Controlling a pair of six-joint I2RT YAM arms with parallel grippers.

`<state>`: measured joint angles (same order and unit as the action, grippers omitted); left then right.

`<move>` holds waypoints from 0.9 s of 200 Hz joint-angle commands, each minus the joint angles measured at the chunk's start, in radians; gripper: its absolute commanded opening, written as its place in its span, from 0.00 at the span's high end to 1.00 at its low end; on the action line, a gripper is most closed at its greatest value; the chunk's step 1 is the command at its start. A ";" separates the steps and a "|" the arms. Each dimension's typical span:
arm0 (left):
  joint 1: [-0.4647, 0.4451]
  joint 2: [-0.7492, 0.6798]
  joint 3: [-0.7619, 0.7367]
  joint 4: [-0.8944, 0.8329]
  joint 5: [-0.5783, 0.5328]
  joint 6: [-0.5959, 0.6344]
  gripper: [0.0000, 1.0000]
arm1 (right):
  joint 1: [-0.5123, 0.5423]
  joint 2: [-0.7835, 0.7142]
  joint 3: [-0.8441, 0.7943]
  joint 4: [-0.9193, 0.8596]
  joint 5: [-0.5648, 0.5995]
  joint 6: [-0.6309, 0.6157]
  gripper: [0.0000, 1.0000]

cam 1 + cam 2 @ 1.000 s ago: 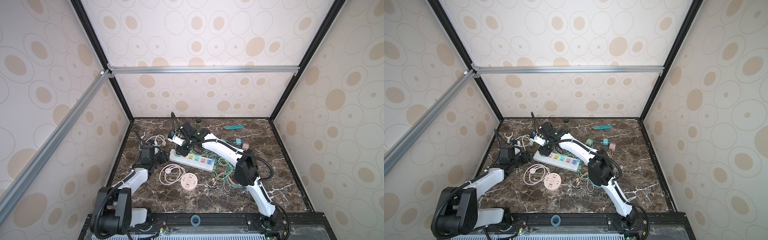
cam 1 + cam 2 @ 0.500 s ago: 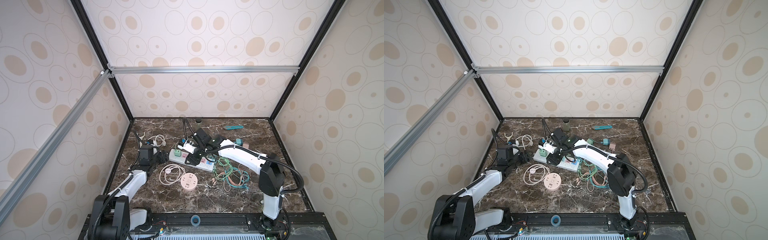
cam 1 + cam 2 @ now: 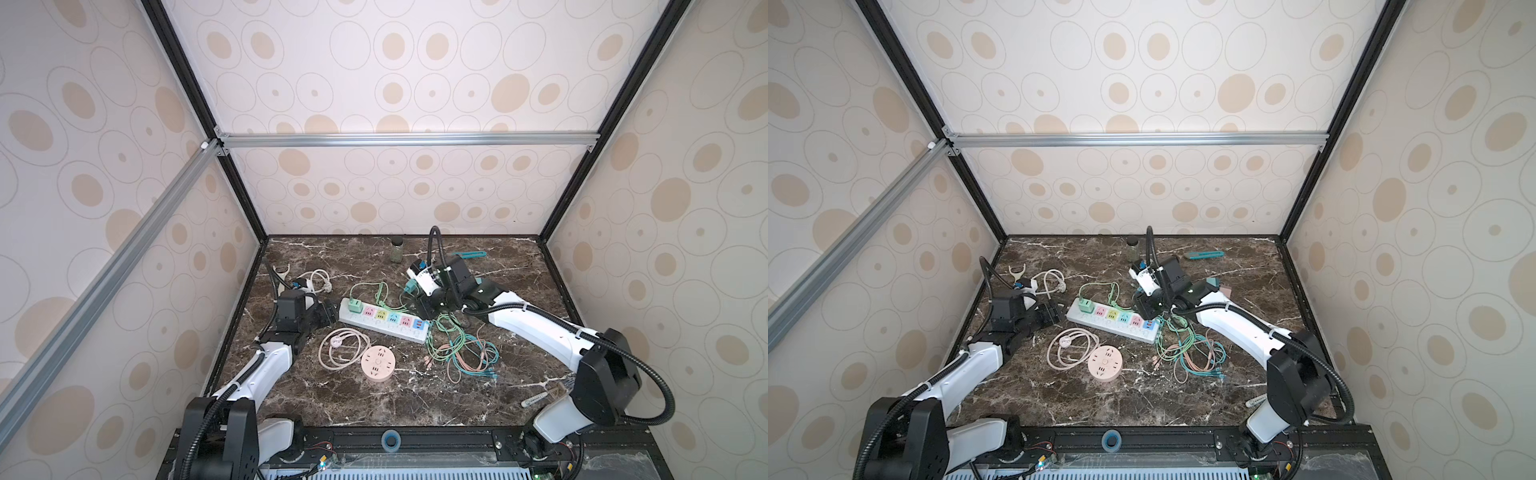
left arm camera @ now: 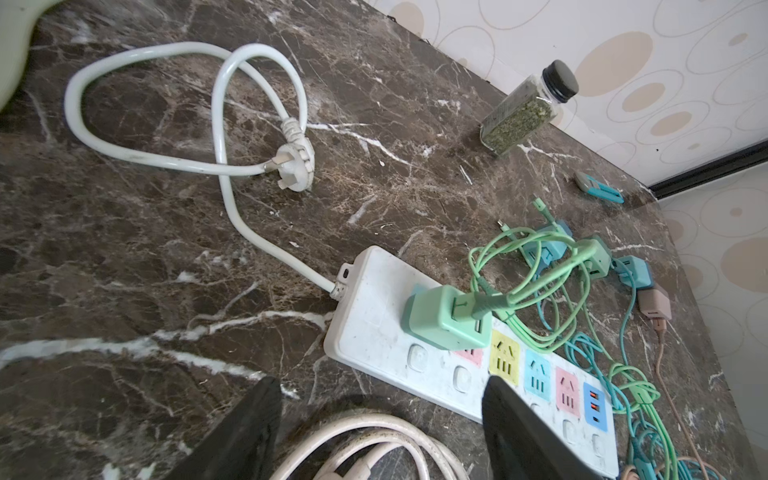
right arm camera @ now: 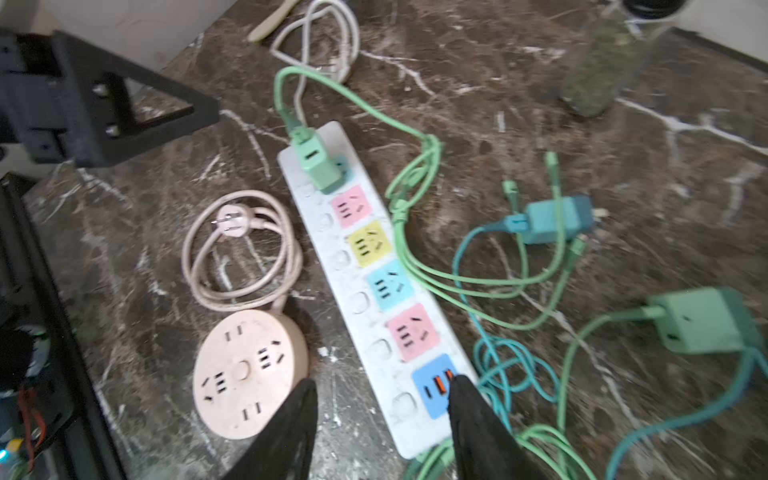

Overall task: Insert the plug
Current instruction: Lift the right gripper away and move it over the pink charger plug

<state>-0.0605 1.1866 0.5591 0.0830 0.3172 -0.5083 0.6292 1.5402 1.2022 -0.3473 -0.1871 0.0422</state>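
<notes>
Plug: green plug (image 4: 444, 316) stands in the end socket of the white power strip (image 4: 374, 316), at the end where the strip's own cord leaves. Its green cable runs off toward the loose cables.
Seating: the body sits upright against the strip face and no prongs show. Judged inserted; full depth cannot be confirmed.
Other sockets: the pink, yellow, blue and second pink sockets and the USB block are all empty.
Left claw: left claw (image 4: 382, 386) has its jaws apart with nothing between them. It is low over the desk (image 4: 124, 270), just beside the strip's cord end, and is not touching the plug.
Right claw: right claw (image 5: 382, 382) has its jaws apart and empty, above the USB end of the strip, well apart from the plug.
Loose chargers: a teal charger (image 5: 552, 220) and a second green charger (image 5: 702, 320) lie unplugged on the desk beside the strip.
Surroundings: round pink socket (image 5: 249, 370), white mains plug (image 4: 295, 166) and spice jar (image 4: 523, 116), none in contact with either claw.
Progress: one insertion appears done and released. What is left, if only one plug is meant, is clearing the arms; the loose chargers suggest more may follow.
</notes>
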 commanded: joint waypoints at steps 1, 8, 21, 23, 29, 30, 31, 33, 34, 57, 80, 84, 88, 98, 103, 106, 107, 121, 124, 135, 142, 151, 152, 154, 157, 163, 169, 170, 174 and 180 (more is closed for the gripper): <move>0.007 -0.028 -0.006 0.029 0.027 -0.009 0.24 | -0.042 -0.055 -0.045 0.032 0.166 0.087 0.47; 0.007 -0.030 -0.005 0.029 0.030 -0.009 0.24 | -0.062 -0.067 -0.061 0.028 0.198 0.106 0.48; 0.006 -0.034 -0.007 0.028 0.036 -0.009 0.24 | -0.108 -0.089 -0.088 0.024 0.225 0.145 0.49; 0.007 -0.035 -0.007 0.028 0.036 -0.007 0.23 | -0.118 -0.092 -0.093 0.024 0.224 0.151 0.49; 0.007 -0.038 -0.008 0.025 0.037 -0.007 0.23 | -0.146 -0.101 -0.107 0.024 0.224 0.165 0.49; 0.007 -0.039 -0.008 0.024 0.038 -0.008 0.24 | -0.150 -0.103 -0.110 0.024 0.224 0.167 0.49; 0.007 -0.039 -0.008 0.024 0.038 -0.007 0.24 | -0.156 -0.105 -0.112 0.024 0.224 0.169 0.49; 0.007 -0.040 -0.008 0.023 0.038 -0.006 0.24 | -0.166 -0.107 -0.115 0.023 0.225 0.173 0.49; 0.007 -0.040 -0.007 0.022 0.038 -0.006 0.23 | -0.170 -0.109 -0.118 0.023 0.225 0.174 0.49; 0.007 -0.054 -0.007 0.014 0.038 0.000 0.23 | -0.260 -0.120 -0.151 -0.005 0.298 0.180 0.47; 0.006 -0.065 -0.005 -0.002 0.028 0.001 0.23 | -0.331 -0.104 -0.158 -0.036 0.320 0.182 0.41; 0.007 -0.064 -0.004 -0.005 0.027 0.001 0.22 | -0.342 -0.100 -0.160 -0.039 0.319 0.188 0.40; 0.007 -0.065 -0.004 -0.009 0.028 0.002 0.22 | -0.343 -0.096 -0.163 -0.037 0.318 0.195 0.40; 0.008 -0.068 -0.003 -0.011 0.028 0.002 0.22 | -0.392 -0.087 -0.175 -0.020 0.308 0.210 0.38; 0.008 -0.069 -0.004 -0.013 0.031 0.001 0.22 | -0.406 -0.079 -0.181 -0.009 0.303 0.220 0.38; 0.008 -0.070 -0.002 -0.012 0.031 0.001 0.22 | -0.414 -0.073 -0.183 -0.005 0.300 0.223 0.38; 0.008 -0.070 -0.002 -0.012 0.032 0.001 0.22 | -0.417 -0.071 -0.184 -0.004 0.299 0.224 0.38; 0.007 -0.074 -0.004 -0.015 0.035 0.000 0.22 | -0.448 -0.029 -0.181 0.002 0.294 0.239 0.38; 0.008 -0.076 -0.004 -0.015 0.035 0.002 0.22 | -0.453 -0.019 -0.179 0.003 0.294 0.241 0.38; 0.008 -0.082 -0.005 -0.019 0.038 0.003 0.22 | -0.467 0.023 -0.166 0.003 0.295 0.243 0.38; 0.007 -0.086 -0.005 -0.019 0.040 0.006 0.22 | -0.473 0.052 -0.152 -0.005 0.293 0.245 0.38; 0.008 -0.091 -0.007 -0.022 0.041 0.011 0.22 | -0.481 0.091 -0.131 -0.014 0.289 0.247 0.39; 0.008 -0.092 -0.007 -0.022 0.041 0.011 0.22 | -0.482 0.095 -0.129 -0.016 0.289 0.247 0.39; 0.008 -0.093 -0.007 -0.025 0.042 0.012 0.22 | -0.483 0.101 -0.124 -0.017 0.286 0.246 0.39; 0.008 -0.094 -0.007 -0.027 0.040 0.014 0.22 | -0.485 0.113 -0.119 -0.019 0.286 0.248 0.39; 0.007 -0.096 -0.007 -0.032 0.038 0.017 0.22 | -0.488 0.132 -0.109 -0.018 0.283 0.251 0.39; 0.008 -0.100 -0.007 -0.036 0.035 0.019 0.22 | -0.492 0.149 -0.100 -0.015 0.280 0.252 0.39; 0.008 -0.100 -0.007 -0.036 0.034 0.019 0.22 | -0.491 0.153 -0.099 -0.015 0.278 0.253 0.39; 0.008 -0.102 -0.008 -0.039 0.033 0.020 0.22 | -0.494 0.162 -0.093 -0.010 0.277 0.255 0.39; 0.008 -0.104 -0.010 -0.039 0.031 0.021 0.22 | -0.497 0.178 -0.086 -0.006 0.278 0.256 0.38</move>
<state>-0.0570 1.1053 0.5545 0.0681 0.3500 -0.5068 0.1429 1.6783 1.0653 -0.3523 0.1001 0.2714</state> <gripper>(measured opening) 0.777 0.611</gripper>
